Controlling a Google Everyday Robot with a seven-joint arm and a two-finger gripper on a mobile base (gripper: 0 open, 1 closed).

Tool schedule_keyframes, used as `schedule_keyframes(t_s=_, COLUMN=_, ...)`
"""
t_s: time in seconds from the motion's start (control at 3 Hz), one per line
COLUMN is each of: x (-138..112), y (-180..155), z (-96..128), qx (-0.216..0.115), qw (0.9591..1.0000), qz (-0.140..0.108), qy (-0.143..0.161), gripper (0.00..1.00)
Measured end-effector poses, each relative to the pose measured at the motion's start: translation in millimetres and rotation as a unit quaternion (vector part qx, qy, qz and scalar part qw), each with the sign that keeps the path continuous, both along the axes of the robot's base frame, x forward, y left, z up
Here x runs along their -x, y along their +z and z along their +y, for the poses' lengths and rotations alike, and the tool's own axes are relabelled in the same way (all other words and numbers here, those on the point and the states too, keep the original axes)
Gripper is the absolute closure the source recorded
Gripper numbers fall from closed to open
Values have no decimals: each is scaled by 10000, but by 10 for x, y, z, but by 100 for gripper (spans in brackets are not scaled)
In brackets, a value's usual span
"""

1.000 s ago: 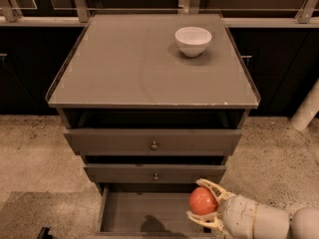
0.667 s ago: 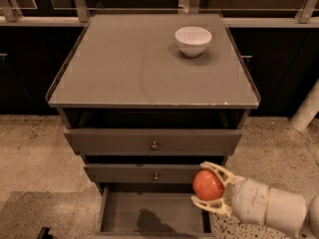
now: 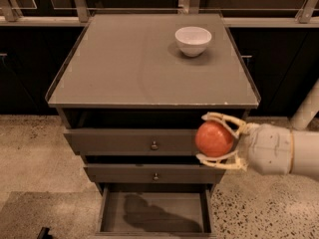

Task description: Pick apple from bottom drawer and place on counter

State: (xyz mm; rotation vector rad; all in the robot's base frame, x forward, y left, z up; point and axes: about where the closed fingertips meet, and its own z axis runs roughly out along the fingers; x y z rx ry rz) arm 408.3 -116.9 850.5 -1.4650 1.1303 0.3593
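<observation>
My gripper (image 3: 208,138) is shut on the red-orange apple (image 3: 214,139) and holds it in the air in front of the top drawer's right end, just below the counter's front edge. The white arm comes in from the right. The bottom drawer (image 3: 154,213) is pulled open below, and its flat floor shows only the arm's shadow. The counter (image 3: 124,63) is the flat grey-brown top of the cabinet, above and behind the apple.
A white bowl (image 3: 193,40) stands on the counter at the back right. Two knobbed drawers (image 3: 129,142) sit slightly open above the bottom one. Speckled floor surrounds the cabinet. A white post (image 3: 306,108) stands at the right.
The gripper has lifted the apple up out of the bottom drawer, from drawer level to the height of the top drawer, close under the counter edge.
</observation>
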Motion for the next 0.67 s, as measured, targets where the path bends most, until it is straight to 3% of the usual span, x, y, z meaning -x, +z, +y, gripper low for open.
schedule_keyframes(t_s=0.33, x=-233, y=445, z=95, qx=-127, qw=9987, qz=-257, qy=427, gripper=100)
schedule_keyframes(t_s=0.67, x=-273, y=524, z=104, qx=-141, qw=9984, qz=-329, qy=445, gripper=100)
